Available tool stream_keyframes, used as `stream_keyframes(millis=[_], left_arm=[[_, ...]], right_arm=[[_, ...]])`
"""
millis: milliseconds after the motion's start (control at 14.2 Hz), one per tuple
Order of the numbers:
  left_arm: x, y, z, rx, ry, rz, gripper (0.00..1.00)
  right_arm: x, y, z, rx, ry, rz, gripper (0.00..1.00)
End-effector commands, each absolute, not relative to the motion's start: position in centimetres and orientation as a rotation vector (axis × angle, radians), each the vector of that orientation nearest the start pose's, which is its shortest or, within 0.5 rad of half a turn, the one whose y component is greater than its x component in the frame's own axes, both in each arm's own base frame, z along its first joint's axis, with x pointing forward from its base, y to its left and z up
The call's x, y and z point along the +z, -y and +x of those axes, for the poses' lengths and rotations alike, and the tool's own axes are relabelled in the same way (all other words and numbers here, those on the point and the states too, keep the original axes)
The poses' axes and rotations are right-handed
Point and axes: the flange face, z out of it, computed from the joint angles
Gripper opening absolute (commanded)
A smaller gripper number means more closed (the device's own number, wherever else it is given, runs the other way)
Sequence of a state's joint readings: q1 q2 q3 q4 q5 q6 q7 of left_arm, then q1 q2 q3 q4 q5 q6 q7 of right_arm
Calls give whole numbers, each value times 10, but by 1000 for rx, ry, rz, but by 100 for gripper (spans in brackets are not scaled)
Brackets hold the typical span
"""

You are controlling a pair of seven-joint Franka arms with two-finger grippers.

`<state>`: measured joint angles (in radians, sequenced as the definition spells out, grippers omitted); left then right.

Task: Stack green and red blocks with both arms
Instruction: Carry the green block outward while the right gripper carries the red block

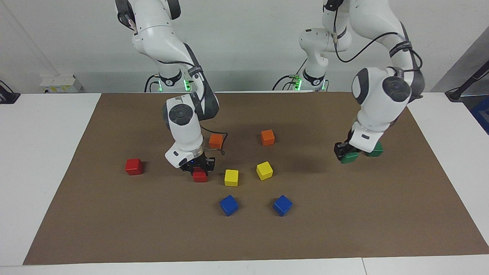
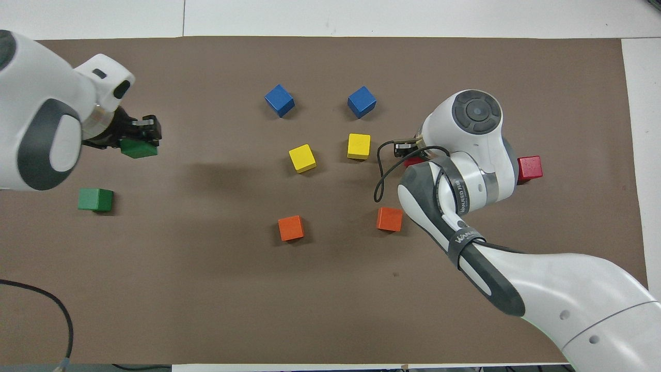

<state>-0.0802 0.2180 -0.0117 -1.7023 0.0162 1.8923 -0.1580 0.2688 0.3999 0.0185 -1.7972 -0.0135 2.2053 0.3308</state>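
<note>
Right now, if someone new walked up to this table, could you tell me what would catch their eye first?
Probably the left gripper carrying a green block in the air near the second green block, at the left arm's end of the brown mat. Next, the right gripper shut on a red block beside the yellow blocks.

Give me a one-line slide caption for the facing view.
Left gripper carries a green cube over the mat; right gripper clamps a red cube.

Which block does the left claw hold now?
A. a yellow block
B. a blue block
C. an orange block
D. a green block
D: the left claw is shut on a green block, lifted off the mat close to the other green block.
</note>
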Motion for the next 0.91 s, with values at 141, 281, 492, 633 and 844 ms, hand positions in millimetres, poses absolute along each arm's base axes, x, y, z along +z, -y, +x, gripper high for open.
stream_keyframes(millis=[141,281,492,633,844], left_arm=[[454,-69,589,74,-182,-3122,0],[442,-102,580,10,-242,-3112,0],[404,-109,550,-78,-224,-3100,0],[391,-110,543,-79,-214,-3104,0],[379,-110,542,-82,-213,-3105,0]], right_arm=[[469,-60,595,91,59,-3150,0],[470,0,590,104,134,-3141,0],[458,52,579,102,68,-3139,0],[437,71,575,-15,19,-3149,0],[417,79,574,-73,-2,-3153,0]])
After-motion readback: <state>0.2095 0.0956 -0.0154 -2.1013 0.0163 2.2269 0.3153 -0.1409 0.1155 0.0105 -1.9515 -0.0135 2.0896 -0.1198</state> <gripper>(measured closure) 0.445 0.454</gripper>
